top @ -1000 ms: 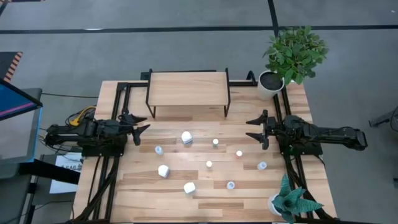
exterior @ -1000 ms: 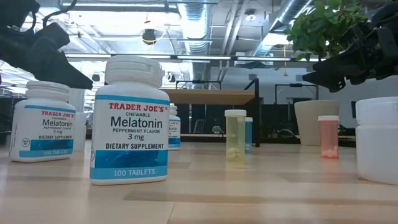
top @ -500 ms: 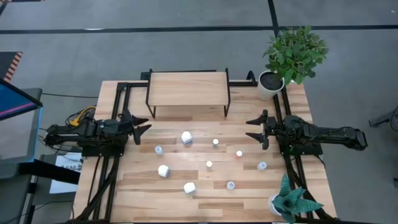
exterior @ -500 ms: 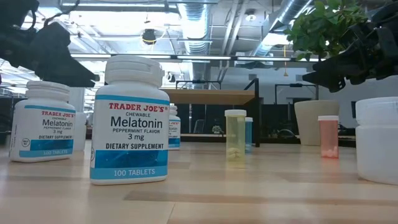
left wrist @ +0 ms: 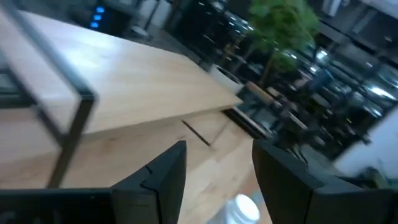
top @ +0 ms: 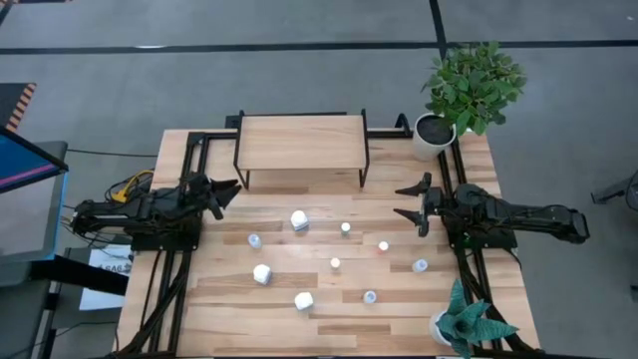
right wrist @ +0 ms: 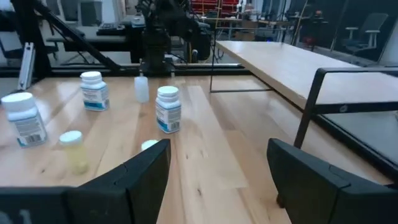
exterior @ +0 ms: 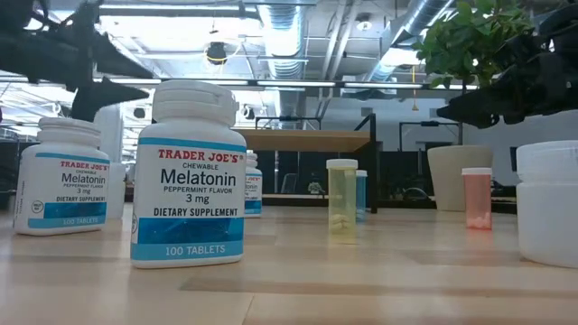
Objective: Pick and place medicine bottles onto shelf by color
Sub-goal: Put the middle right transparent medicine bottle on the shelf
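Pale planked-wood table (top: 329, 329), smooth and matte, framed by thin black metal rails. At its far edge, centred, a low shelf (top: 301, 142): flat rectangular light-wood top on slim black legs, nothing resting on it.

Scattered over the middle of the table, the medicine bottles, all upright. Three chunky white cylinders with printed Melatonin labels: one (top: 298, 219) just in front of the shelf, one (top: 262, 273) nearer the left edge, one (top: 304, 300) toward the near edge. Around them, slim round vials: a pale-blue one (top: 254, 240), a white-capped yellowish one (top: 335, 263), an orange-red one (top: 383, 245), pale ones (top: 420, 265) (top: 370, 295) toward the right edge.

Compared with a second earlier: left gripper (top: 221, 191) swung toward the shelf's left legs and raised, fingers still parted as before, grasping nothing. Right gripper (top: 410, 201) near the right edge, unchanged, jaws spread wide and empty. Bottles unmoved.

Leafy potted plant (top: 469, 85) at the far right corner; spiky potted plant (top: 469, 324) at the near right corner.
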